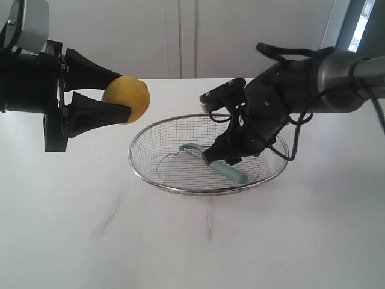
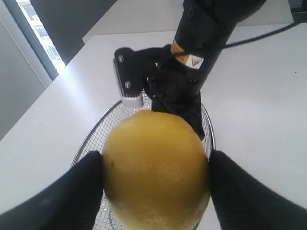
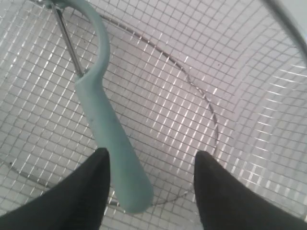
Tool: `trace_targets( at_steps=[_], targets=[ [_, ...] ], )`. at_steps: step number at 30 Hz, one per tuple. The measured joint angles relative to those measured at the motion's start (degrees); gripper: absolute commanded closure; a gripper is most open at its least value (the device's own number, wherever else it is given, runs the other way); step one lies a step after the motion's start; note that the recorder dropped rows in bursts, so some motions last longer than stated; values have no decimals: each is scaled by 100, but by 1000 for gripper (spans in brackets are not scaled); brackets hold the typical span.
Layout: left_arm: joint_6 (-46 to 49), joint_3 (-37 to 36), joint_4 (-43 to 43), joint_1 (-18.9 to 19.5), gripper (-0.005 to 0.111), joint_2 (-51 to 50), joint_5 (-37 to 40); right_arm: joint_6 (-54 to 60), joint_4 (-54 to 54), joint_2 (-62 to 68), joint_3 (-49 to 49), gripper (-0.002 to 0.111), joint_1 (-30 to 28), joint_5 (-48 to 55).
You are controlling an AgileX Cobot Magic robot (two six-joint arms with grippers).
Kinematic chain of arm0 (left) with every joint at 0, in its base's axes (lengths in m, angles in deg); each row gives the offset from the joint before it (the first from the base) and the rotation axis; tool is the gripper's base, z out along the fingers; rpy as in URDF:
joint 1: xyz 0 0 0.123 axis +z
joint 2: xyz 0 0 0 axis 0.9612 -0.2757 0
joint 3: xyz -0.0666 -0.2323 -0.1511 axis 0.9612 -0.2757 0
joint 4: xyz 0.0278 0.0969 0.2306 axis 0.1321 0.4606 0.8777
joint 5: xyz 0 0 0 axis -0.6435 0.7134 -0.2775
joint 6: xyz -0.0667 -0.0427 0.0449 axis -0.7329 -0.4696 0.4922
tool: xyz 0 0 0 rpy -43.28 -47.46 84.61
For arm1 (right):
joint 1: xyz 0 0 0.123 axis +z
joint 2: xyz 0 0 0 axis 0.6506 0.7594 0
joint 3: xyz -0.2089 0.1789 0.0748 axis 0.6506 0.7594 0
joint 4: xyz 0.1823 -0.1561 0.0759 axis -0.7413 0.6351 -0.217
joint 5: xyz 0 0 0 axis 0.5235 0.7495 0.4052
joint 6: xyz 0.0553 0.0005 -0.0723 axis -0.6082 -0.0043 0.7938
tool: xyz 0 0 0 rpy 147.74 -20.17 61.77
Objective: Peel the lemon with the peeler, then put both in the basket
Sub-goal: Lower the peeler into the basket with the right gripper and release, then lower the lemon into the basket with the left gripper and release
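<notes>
Lemon (image 1: 127, 98) being held above the worktop (image 1: 72, 241), peeler (image 1: 233, 173) lying in the basket (image 1: 174, 188).
Exterior: the left gripper (image 1: 123, 95) is clamping the lemon beside the basket; the right gripper (image 1: 224, 158) is hanging inside. Left wrist: fingers (image 2: 72, 191) are pinching the lemon's sides. Right wrist: fingers (image 3: 225, 191) are standing apart, handle beside one. Best to be lifting that arm straight up, so nothing snags the handle.

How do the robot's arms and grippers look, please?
The left gripper and the right gripper are black, with tapered, wedge-shaped fingers. The right arm has a silver-grey tube, loose black cables and a small triangle label at the wrist.
</notes>
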Motion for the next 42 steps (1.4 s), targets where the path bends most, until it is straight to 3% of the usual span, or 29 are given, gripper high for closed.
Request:
trace_targets(
  at_steps=[2, 5, 6, 13, 23, 26, 33, 37, 42],
  targets=[
    [0, 0, 0, 0, 107, 0, -23, 85, 10, -368, 0, 67, 0, 355],
    [0, 0, 0, 0, 107, 0, -44, 308, 21, -1305, 0, 104, 0, 1392],
    [0, 0, 0, 0, 107, 0, -44, 327, 21, -1625, 0, 108, 0, 1600],
    [0, 0, 0, 0, 107, 0, -44, 550, 0, -3736, -36, 108, 0, 2841],
    [-1323, 0, 372, -78, 107, 0, -201, 553, 0, -4358, 423, 108, 0, 2903],
    [-2048, 70, 997, -351, 107, 0, -806, 553, -59, -4358, 596, 108, 0, 2767],
    [-4014, 934, 3056, -1440, 107, -142, -2190, 553, -225, -4358, 753, 108, 0, 2816],
    [-5126, 1757, 3840, -1817, 107, -639, -2284, 553, -251, -4358, 753, 108, 0, 2844],
    [-6767, 2874, 5128, -2200, 107, -1650, -1764, 553, -251, -4358, 753, 108, 0, 2844]
  ],
)
